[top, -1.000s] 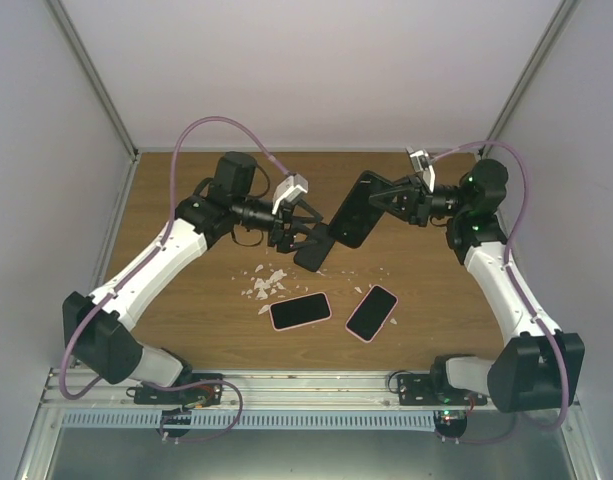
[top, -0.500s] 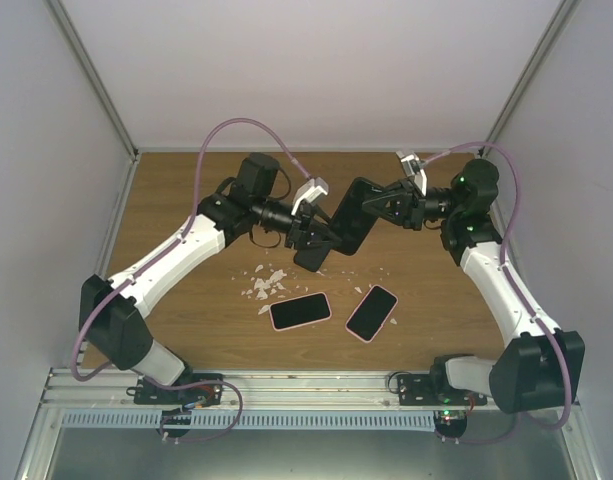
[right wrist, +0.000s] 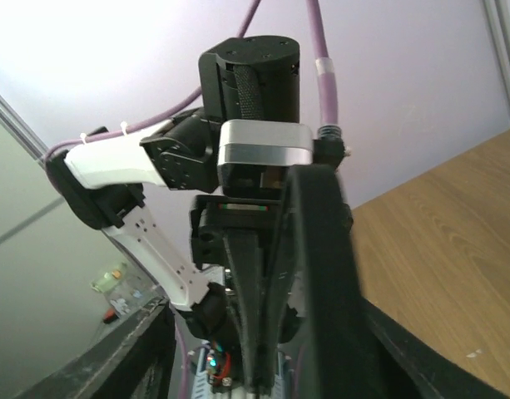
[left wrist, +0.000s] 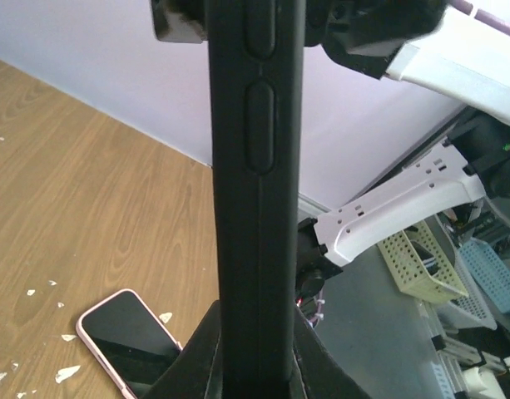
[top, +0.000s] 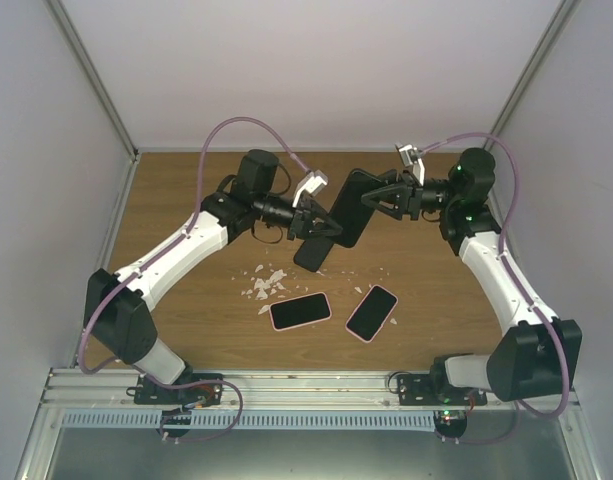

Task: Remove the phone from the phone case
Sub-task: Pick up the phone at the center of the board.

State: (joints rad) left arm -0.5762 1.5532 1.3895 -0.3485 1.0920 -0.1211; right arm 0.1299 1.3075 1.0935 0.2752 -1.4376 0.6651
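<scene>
The black phone case (top: 351,208) with the phone in it hangs tilted above the table, between both arms. My left gripper (top: 321,225) is shut on its lower edge. In the left wrist view the case's side with its buttons (left wrist: 256,166) runs straight up from my left gripper (left wrist: 255,370), whose fingers (left wrist: 192,362) press on both faces. My right gripper (top: 374,198) is open at the case's upper end. In the right wrist view the case edge (right wrist: 321,249) stands between the spread fingers (right wrist: 142,357) of my right gripper (right wrist: 279,362); I cannot tell if they touch it.
A second black slab (top: 311,252) lies on the wooden table (top: 186,200) under the held case. Two pink-cased phones (top: 300,310) (top: 372,312) lie nearer the front. White scraps (top: 266,283) are scattered left of them. Walls close in the back and sides.
My left arm moved right and its gripper shut on the phone case. My right gripper, shut on the case before, has opened.
</scene>
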